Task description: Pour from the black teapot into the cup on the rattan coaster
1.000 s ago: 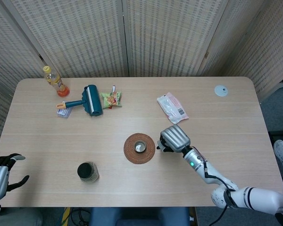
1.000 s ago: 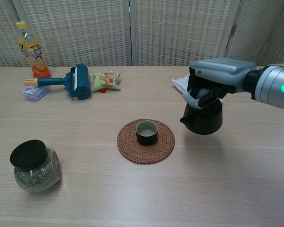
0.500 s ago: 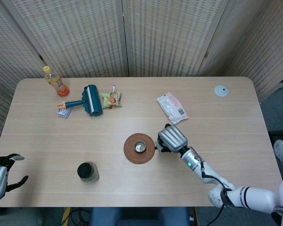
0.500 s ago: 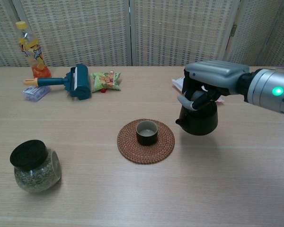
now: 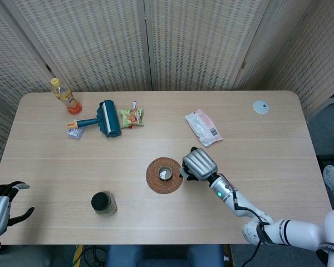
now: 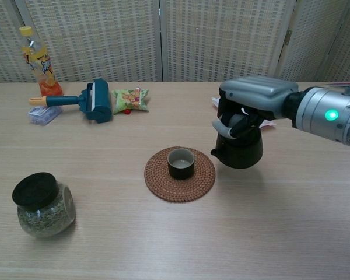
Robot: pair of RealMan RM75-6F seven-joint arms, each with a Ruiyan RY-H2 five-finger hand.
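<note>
Right hand (image 6: 248, 108) clamped around the top of the black teapot (image 6: 239, 149), pot upright, just right of the rattan coaster (image 6: 179, 174), spout facing it. Cup (image 6: 180, 163) sits centred on the coaster. Can't tell if the pot touches the table (image 6: 163, 233). Left hand (image 5: 1, 204) at the table's near-left edge, fingers apart, holding nothing

path teapot (image 6: 240, 150)→cup (image 6: 180, 163): bare | jar (image 6: 39, 204) well left | roller (image 6: 97, 99) far back
</note>
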